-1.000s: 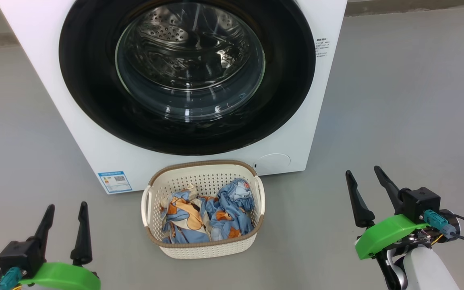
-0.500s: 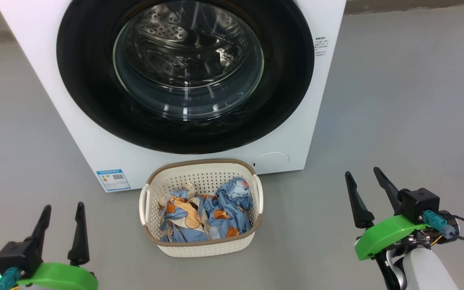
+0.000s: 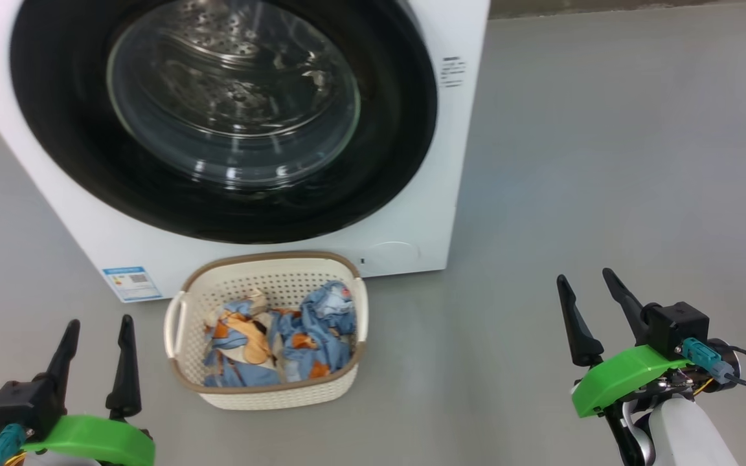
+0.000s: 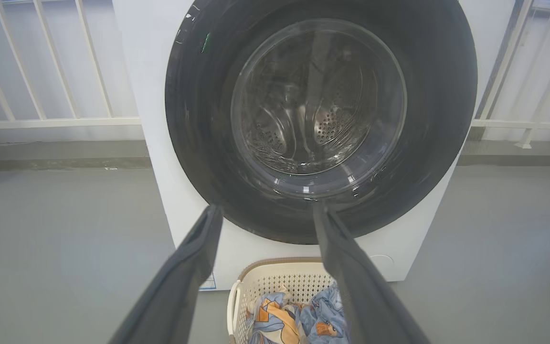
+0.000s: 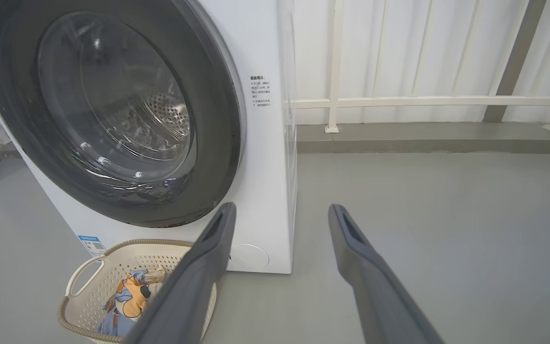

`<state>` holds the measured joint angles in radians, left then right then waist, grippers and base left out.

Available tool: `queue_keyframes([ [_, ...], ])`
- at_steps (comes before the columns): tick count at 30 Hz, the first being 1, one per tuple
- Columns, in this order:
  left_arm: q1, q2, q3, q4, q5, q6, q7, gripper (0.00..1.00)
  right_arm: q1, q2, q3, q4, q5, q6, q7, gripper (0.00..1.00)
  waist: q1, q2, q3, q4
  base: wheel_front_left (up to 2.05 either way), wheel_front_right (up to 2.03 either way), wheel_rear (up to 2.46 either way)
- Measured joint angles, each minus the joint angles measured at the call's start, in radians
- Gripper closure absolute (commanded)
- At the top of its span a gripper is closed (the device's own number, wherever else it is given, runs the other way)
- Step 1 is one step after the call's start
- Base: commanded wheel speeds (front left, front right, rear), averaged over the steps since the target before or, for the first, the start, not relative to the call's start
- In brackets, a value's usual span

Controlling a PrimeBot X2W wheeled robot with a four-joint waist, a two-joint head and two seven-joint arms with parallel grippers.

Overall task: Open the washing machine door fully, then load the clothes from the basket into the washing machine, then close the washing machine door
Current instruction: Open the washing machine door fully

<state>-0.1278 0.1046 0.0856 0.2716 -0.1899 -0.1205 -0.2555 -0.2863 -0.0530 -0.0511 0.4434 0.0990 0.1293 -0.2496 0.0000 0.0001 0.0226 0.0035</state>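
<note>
The white washing machine (image 3: 425,213) stands ahead, its round black door (image 3: 386,149) with the glass window shut flat against the front; the door (image 4: 198,143) and the door (image 5: 217,143) also show in the wrist views. On the floor before it sits the cream basket (image 3: 282,393) holding the light-blue and orange clothes (image 3: 279,343). My left gripper (image 3: 99,325) hovers low at the lower left, open and empty, left of the basket. Far to the right of the basket, my right gripper (image 3: 585,278) is open and empty. From the left wrist I see the basket (image 4: 265,282) and the clothes (image 4: 275,320) between my fingers.
Grey floor (image 3: 606,162) stretches right of the machine. A blue label (image 3: 132,283) and a round white cap (image 3: 392,254) mark the machine's lower front. A white railing (image 5: 423,101) runs behind, above a low kerb.
The whole head view has shifted, so machine and basket now sit further left in it; the camera turned. Both grippers stay open in the same spots.
</note>
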Motion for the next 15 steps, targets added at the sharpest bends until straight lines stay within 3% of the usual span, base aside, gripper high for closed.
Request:
queue_keyframes([
  [7,-0.002,-0.004,0.01,-0.002,0.002,0.0,0.0,0.0,0.0,-0.003,-0.002,0.0,0.0,0.0,0.0,0.0,0.0,0.0,0.008,0.004,0.8,0.8,-1.61],
  [15,-0.016,-0.02,0.011,-0.002,0.01,-0.003,0.0,0.0,0.0,-0.003,-0.002,0.001,0.0,0.0,0.0,0.0,0.0,0.0,0.007,0.006,0.22,0.22,-0.44],
])
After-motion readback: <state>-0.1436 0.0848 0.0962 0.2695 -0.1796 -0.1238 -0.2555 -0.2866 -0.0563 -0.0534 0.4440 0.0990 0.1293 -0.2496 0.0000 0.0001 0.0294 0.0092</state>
